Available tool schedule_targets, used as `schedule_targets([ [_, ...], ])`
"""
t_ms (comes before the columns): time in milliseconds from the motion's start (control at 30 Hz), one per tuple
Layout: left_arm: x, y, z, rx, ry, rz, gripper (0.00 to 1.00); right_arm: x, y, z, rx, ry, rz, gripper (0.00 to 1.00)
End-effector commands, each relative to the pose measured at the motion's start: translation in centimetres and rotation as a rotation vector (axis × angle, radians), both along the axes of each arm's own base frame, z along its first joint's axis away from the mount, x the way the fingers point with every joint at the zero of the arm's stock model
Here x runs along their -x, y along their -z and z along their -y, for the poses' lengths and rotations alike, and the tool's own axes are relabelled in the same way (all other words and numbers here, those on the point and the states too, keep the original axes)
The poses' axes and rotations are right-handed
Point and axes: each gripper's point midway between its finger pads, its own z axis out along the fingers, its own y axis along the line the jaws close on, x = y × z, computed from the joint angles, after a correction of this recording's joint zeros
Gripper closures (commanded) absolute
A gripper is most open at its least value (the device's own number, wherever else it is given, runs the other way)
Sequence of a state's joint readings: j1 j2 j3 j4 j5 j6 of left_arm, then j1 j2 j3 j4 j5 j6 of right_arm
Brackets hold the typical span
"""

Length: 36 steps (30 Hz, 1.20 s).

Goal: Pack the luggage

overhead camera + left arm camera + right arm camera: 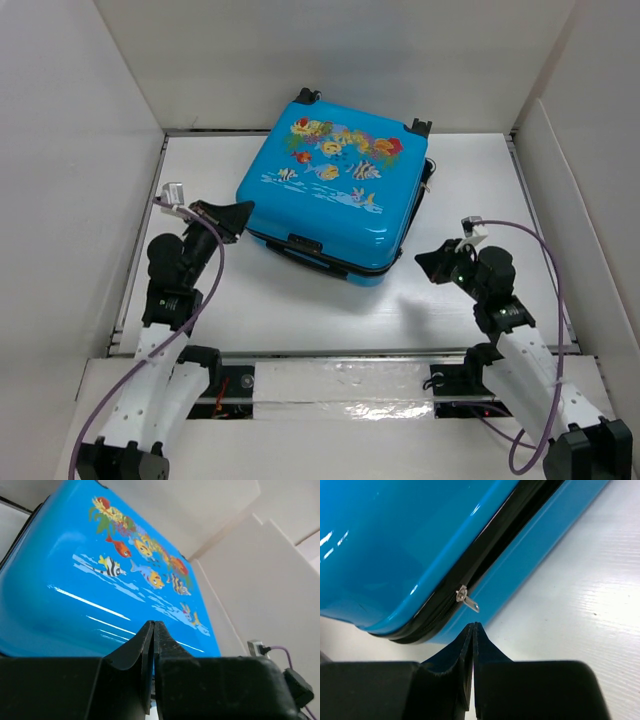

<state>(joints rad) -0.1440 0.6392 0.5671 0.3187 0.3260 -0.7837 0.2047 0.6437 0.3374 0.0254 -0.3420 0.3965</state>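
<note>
Two shells of the case [335,195] are seen brought together: lid down, fish print up. The case is laid flat on the table [300,320], mid-rear and at a slant, w/ the wheels [307,97] on the far side. No loose items are seen on the table, so the filling part is judged done. The inside is hidden, so contents can't be confirmed.

What is judged left is the zip. In the R wrist view a dark zip band [495,545] is seen running btw. the shells, w/ a metal pull [468,600] hanging by the near R corner. Whether the band is fully closed beyond the pull can't be told. Since the pull is found at a corner, the zip run is judged prob. only part done.

The L gripper [238,212] is held at the case's near L corner, just beside the shell. Its fingers are pressed together and nothing is held; contact w/ the shell can't be told.

The R gripper [425,262] is held off the near R corner, apart from the case. Its jaws are closed tight w/ nothing btw. them, and its tips are aimed at the pull, near but not touching.

To finish, the pull would need to be gripped and drawn along the band.
</note>
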Motion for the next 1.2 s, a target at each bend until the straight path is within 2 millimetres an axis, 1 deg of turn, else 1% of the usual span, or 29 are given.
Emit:
schedule_targets([
  [0,1.4,-4.3,3.2,-0.021,0.132,0.174,1.0,0.4,-1.2,-1.5,-0.049,-0.084,0.087,0.91],
  [33,0.6,-6.1,3.7,-0.028,0.086,0.182,1.0,0.4,-0.9,-1.5,-0.049,-0.082,0.08,0.89],
  [100,0.6,-6.8,6.4,-0.056,0.128,0.18,1.0,0.2,-0.9,-1.3,-0.037,-0.075,0.087,0.88],
  [133,0.8,-7.0,7.8,-0.059,0.094,0.178,1.0,0.0,-0.8,-1.1,-0.032,-0.059,0.089,0.86],
  [167,1.0,-7.6,8.0,-0.056,0.05,0.191,1.0,-0.1,-0.9,-1.0,-0.027,-0.051,0.089,0.84],
  [200,1.6,-8.0,8.6,-0.061,0.038,0.203,1.0,-0.1,-0.9,-0.8,-0.02,-0.045,0.085,0.83],
  [233,3.1,-8.0,10.8,-0.116,0.041,0.2,1.0,-0.2,-0.8,-0.7,-0.016,-0.035,0.088,0.82],
  [300,5.1,-6.2,13.0,-0.185,0.029,0.161,1.0,-0.3,-0.5,-0.8,-0.027,-0.038,0.091,0.79],
  [333,5.3,-5.2,11.4,-0.194,-0.101,0.115,1.0,-0.1,-0.3,-1.1,-0.025,-0.062,0.088,0.78],
  [367,7.7,-2.6,12.5,-0.216,-0.049,0.091,1.0,0.0,-0.2,-1.4,-0.027,-0.081,0.094,0.78],
  [400,8.4,-1.7,11.9,-0.215,-0.05,0.086,1.0,-0.1,-0.9,-1.7,-0.041,-0.098,0.132,0.77],
  [433,9.1,-1.3,10.9,-0.194,-0.032,0.086,1.0,0.0,-0.3,-2.1,-0.04,-0.117,0.116,0.77],
  [467,9.6,1.3,10.9,-0.191,-0.008,0.041,1.0,-0.2,-0.3,-2.0,-0.018,-0.119,0.124,0.76],
  [500,9.9,2.9,10.8,-0.205,0.008,0.009,1.0,-0.4,-0.2,-1.9,-0.011,-0.113,0.116,0.75],
  [533,10.4,4.2,10.9,-0.211,0.029,-0.022,1.0,-0.6,-0.2,-1.9,-0.01,-0.108,0.116,0.7],
  [567,10.6,7.8,10.6,-0.291,0.038,-0.077,1.0,-0.8,0.0,-1.9,-0.007,-0.105,0.11,0.67],
  [600,11.1,9.4,10.8,-0.253,0.046,-0.141,1.0,-1.0,-0.1,-1.9,-0.008,-0.104,0.12,0.66],
  [633,11.5,10.8,10.9,-0.259,0.054,-0.175,1.0,-1.1,0.0,-1.9,-0.006,-0.103,0.119,0.66],
  [667,11.7,12.8,10.5,-0.283,0.049,-0.208,1.0,-1.2,0.2,-1.9,-0.003,-0.1,0.113,0.66],
  [700,11.8,13.4,10.6,-0.253,0.048,-0.234,0.94,-1.4,0.4,-1.8,0.003,-0.095,0.11,0.66],
  [733,11.8,13.4,10.7,-0.226,0.047,-0.234,0.76,-1.5,0.3,-1.7,0.004,-0.089,0.113,0.66],
  [767,11.8,14.4,10.6,-0.235,0.044,-0.238,0.68,-1.5,0.4,-1.7,0.004,-0.091,0.114,0.66],
  [800,11.5,14.6,10.5,-0.233,0.034,-0.24,0.62,-1.7,0.4,-1.8,0.003,-0.095,0.121,0.65],
  [833,11.3,15.2,10.6,-0.249,0.023,-0.251,0.57,-1.7,0.3,-1.9,0.003,-0.097,0.125,0.65],
  [867,11.1,15.2,10.8,-0.256,0.023,-0.26,0.52,-1.8,0.3,-1.9,0.004,-0.099,0.126,0.65],
  [933,10.9,16.0,11.1,-0.283,0.021,-0.281,0.49,-2.0,0.5,-2.3,0.012,-0.115,0.116,0.64],
  [1033,10.7,16.4,11.6,-0.293,0.021,-0.287,0.49,-2.3,1.0,-2.6,0.021,-0.126,0.103,0.64],
  [1067,10.1,16.2,11.6,-0.285,0.016,-0.282,0.49,-2.2,1.1,-3.0,0.02,-0.14,0.103,0.64],
  [1167,9.5,16.3,11.9,-0.278,0.035,-0.288,0.49,-2.4,1.3,-3.4,0.026,-0.157,0.106,0.63],
])
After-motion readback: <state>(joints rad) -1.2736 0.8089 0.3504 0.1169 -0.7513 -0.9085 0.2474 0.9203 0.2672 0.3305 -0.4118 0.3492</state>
